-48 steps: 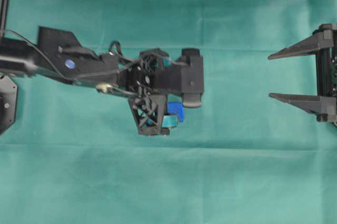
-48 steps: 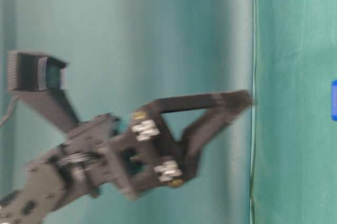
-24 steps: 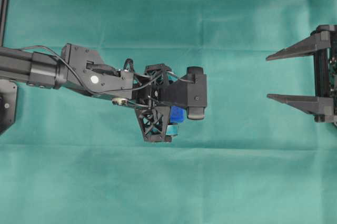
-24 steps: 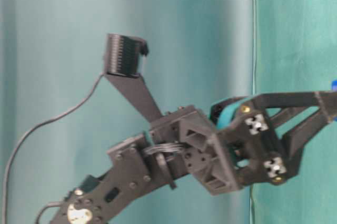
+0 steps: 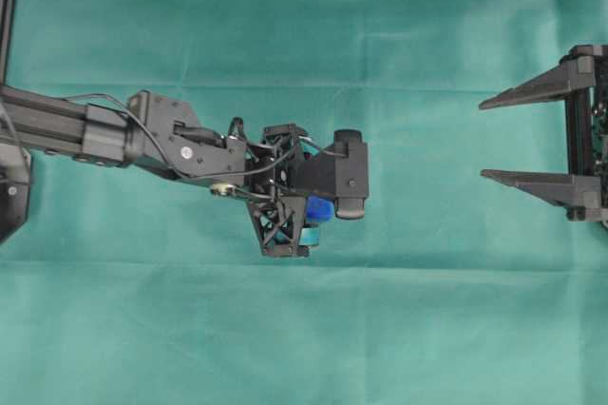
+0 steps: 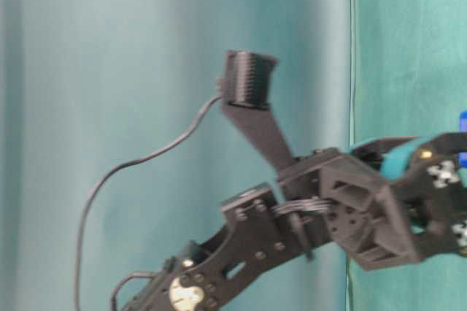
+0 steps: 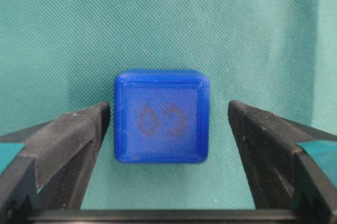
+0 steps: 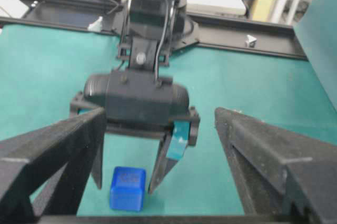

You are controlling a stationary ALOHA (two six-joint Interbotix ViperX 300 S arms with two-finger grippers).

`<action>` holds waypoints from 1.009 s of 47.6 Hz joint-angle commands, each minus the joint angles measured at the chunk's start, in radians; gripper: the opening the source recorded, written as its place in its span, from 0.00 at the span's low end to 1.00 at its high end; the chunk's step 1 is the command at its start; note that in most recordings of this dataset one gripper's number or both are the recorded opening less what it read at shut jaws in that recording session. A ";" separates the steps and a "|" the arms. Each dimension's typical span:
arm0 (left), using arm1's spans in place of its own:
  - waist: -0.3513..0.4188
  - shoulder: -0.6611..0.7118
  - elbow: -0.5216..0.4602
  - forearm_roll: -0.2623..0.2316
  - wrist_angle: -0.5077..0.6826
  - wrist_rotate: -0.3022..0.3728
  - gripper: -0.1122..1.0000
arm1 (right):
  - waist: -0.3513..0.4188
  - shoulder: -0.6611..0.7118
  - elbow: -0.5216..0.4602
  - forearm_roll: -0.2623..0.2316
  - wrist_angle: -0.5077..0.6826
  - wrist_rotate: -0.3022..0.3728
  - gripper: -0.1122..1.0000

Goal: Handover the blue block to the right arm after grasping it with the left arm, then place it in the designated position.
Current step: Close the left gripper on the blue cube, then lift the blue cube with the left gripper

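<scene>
Lowered since a second ago, my left end effector [image 7: 169, 129] now brackets the blue block [image 7: 161, 116].

On my left, teal-taped fingers [image 7: 68, 140] stand apart, one on each side of the block, neither touching; it sits flat on the green cloth [image 5: 304, 329]. I judge this the grasp step, so closing squarely comes next. Far right, my right end effector [image 5: 494, 137] waits spread wide and empty, well apart.

The only marking visible is a faint dark symbol on the upward face of the blue block [image 7: 161, 123]: two rounded, loop-like shapes side by side, too indistinct to read as letters or digits. No other text, label or brand is legible.
</scene>
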 commanded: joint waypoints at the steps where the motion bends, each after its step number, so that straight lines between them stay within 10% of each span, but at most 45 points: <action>1: 0.002 -0.012 -0.009 0.000 -0.021 0.002 1.00 | -0.002 0.003 -0.020 -0.002 -0.005 -0.002 0.95; 26: 0.002 -0.011 0.000 0.002 -0.038 0.002 0.95 | -0.002 0.003 -0.021 -0.002 -0.005 -0.002 0.95; 37: 0.002 -0.011 -0.002 0.002 -0.012 0.006 0.52 | -0.002 0.003 -0.023 -0.002 -0.005 0.000 0.95; 48: 0.002 -0.011 -0.002 0.003 -0.009 0.006 0.52 | -0.002 0.003 -0.023 -0.002 -0.005 -0.002 0.95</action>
